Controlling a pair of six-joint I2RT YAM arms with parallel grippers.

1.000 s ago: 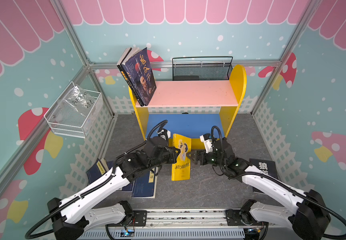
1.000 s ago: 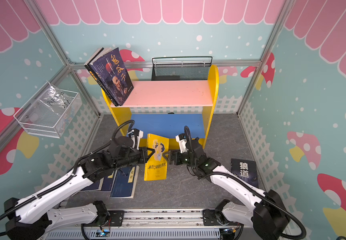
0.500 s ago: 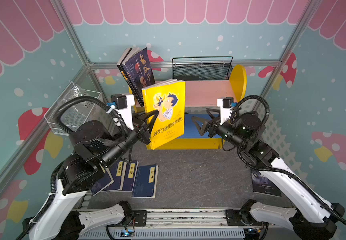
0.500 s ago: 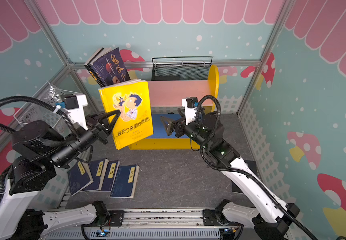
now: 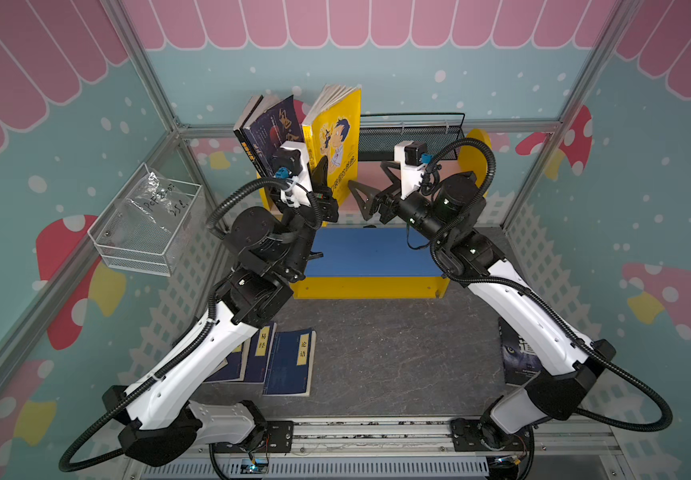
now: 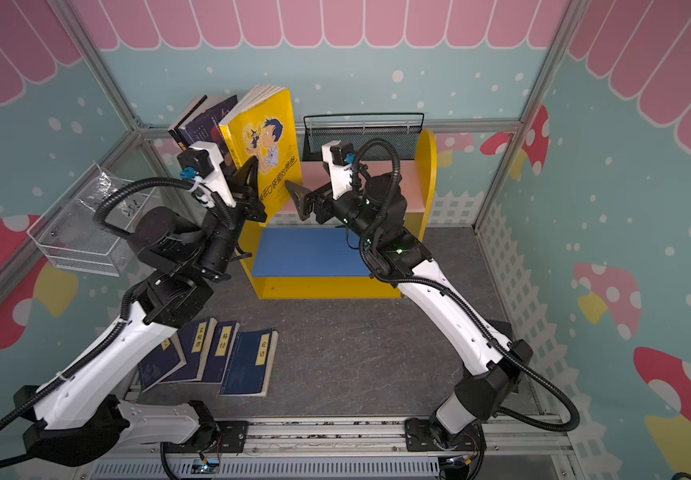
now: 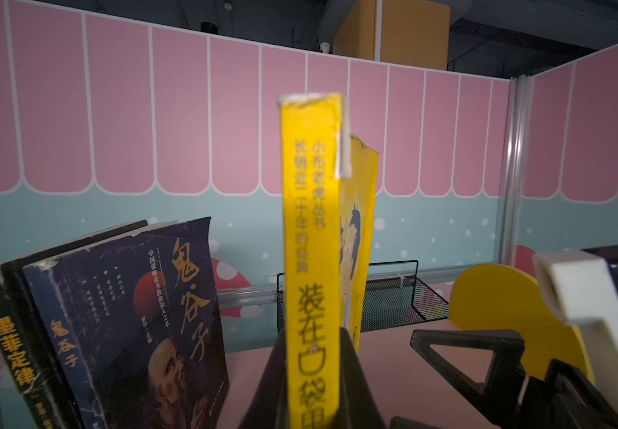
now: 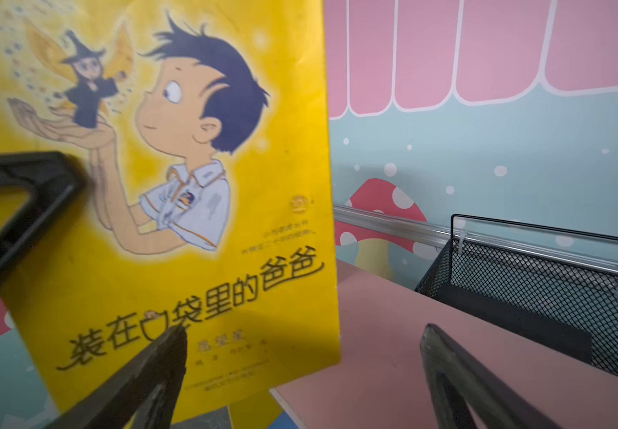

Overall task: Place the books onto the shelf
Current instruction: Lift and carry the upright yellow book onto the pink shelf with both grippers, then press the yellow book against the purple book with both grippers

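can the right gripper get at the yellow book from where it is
Probably yes. The right gripper is open and faces the yellow book on its cover side, with nothing between them. The left gripper pinches only the spine edge, leaving the cover free.

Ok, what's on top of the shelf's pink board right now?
Two dark books lean at its left end. The yellow cartoon book is beside them, clamped in the left gripper. The gripper leaves most of its lower edge in view, and it isn't resting on the pink board.

left gripper (image 6: 251,178): clamps yellow book (image 6: 271,124) | right gripper (image 6: 300,201): jaws spread
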